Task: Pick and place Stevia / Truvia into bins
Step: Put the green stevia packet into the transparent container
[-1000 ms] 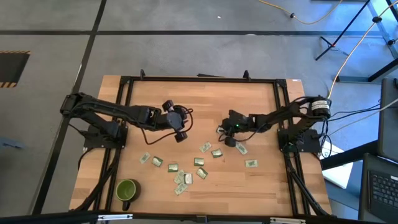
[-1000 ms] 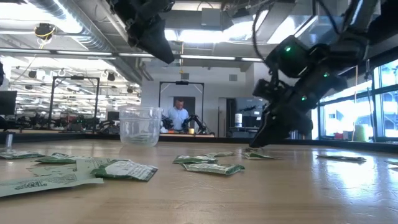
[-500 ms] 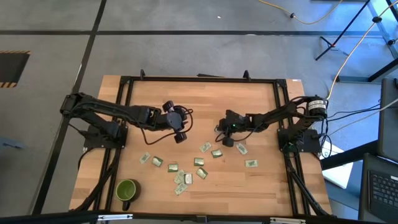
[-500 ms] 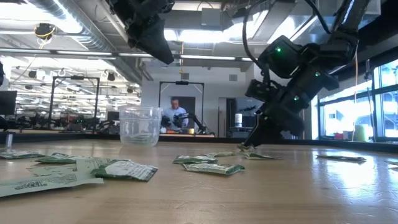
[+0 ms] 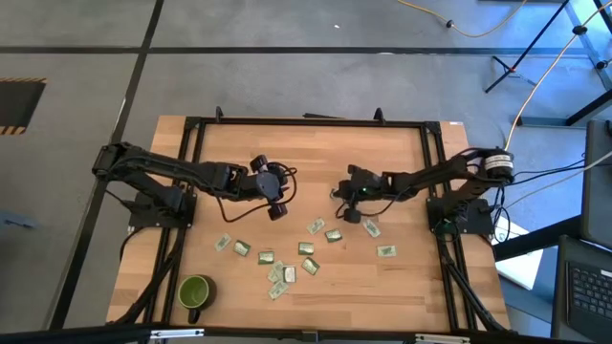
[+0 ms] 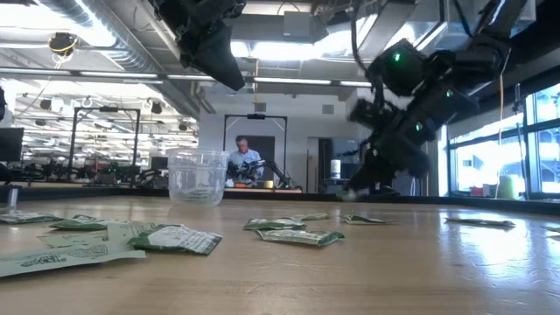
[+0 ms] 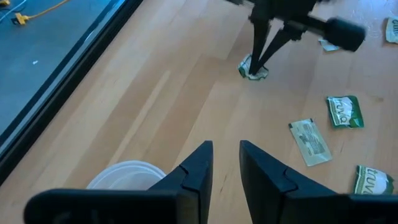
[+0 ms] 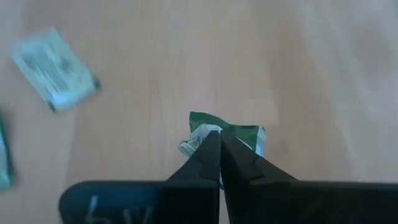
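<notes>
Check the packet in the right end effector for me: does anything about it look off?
Yes. The sachet pinched in the right end effector is crumpled, gripped at one bunched edge, where the loose sachets lie flat. Cup stands upright under the left end effector.

Matt wood table (image 5: 382, 153), translucent plastic cup (image 6: 196, 177), paper sachets (image 6: 300, 236).

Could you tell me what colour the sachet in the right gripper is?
Green and white; the sachet in the right gripper shows best in the right wrist view.
</notes>
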Tool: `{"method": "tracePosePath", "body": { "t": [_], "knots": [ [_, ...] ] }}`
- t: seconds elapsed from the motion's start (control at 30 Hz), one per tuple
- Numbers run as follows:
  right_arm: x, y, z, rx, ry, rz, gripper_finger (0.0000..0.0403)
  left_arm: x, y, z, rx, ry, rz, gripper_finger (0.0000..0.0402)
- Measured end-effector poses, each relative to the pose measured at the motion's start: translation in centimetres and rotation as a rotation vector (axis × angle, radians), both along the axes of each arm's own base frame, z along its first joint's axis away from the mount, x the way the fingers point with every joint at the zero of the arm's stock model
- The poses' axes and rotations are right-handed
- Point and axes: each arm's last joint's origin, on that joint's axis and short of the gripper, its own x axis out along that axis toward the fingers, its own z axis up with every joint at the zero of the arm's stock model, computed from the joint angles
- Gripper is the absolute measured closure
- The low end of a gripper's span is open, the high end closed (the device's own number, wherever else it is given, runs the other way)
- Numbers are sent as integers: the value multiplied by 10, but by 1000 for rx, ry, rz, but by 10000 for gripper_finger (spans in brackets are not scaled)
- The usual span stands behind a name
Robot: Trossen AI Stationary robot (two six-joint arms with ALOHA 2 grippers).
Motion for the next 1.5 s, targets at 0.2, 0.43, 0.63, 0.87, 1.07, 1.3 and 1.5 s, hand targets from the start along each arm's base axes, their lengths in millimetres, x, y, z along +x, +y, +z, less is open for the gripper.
{"method": "tracePosePath", "body": {
  "t": [0.2, 0.43, 0.63, 0.87, 1.07, 1.3, 1.5],
  "knots": [
    [-2, 0, 25, -15, -103, 2, 398, 0, 0, 0, 0, 0, 0, 328],
    [8, 1, 46, -35, -331, 58, 397, -1, 0, -2, 11, 30, -13, 331],
    [12, 6, 57, 65, -460, 242, 397, 16, -4, -11, 178, 76, -186, 323],
    [11, 12, 59, 199, -479, 405, 397, 45, -18, -30, 527, 165, -461, 313],
    [11, 16, 62, 291, -491, 525, 396, 62, -21, -45, 595, 153, -492, 304],
    [11, 17, 63, 349, -482, 536, 396, 68, -33, -42, 636, 72, -519, 306],
    [11, 17, 63, 348, -483, 537, 396, 67, -44, -41, 647, 60, -572, 304]
  ]
}}
